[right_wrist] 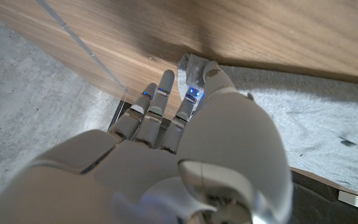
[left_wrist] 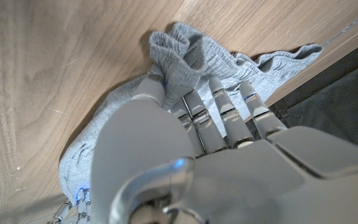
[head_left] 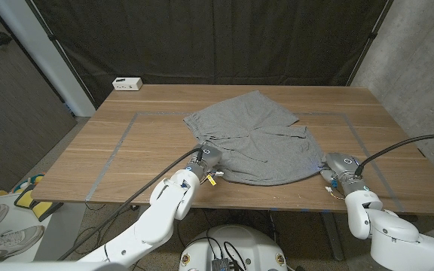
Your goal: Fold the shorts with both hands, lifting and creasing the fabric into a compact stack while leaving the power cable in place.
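Your left hand (head_left: 206,159) pinches the near edge of the grey fabric shorts (head_left: 258,139). Your right hand (head_left: 340,167) pinches their corner on the wooden bench (head_left: 126,143).

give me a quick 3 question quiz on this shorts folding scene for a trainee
1. True or false: the grey shorts are already folded into a compact stack.
2. Which corner of the shorts does the left robot hand grip? A) near left corner B) far right corner C) none
3. Fill in: the white power strip sits at the table's far ____ corner.

Key
1. False: they lie spread out and rumpled.
2. A; the right robot hand pinches the near right corner.
3. Left.
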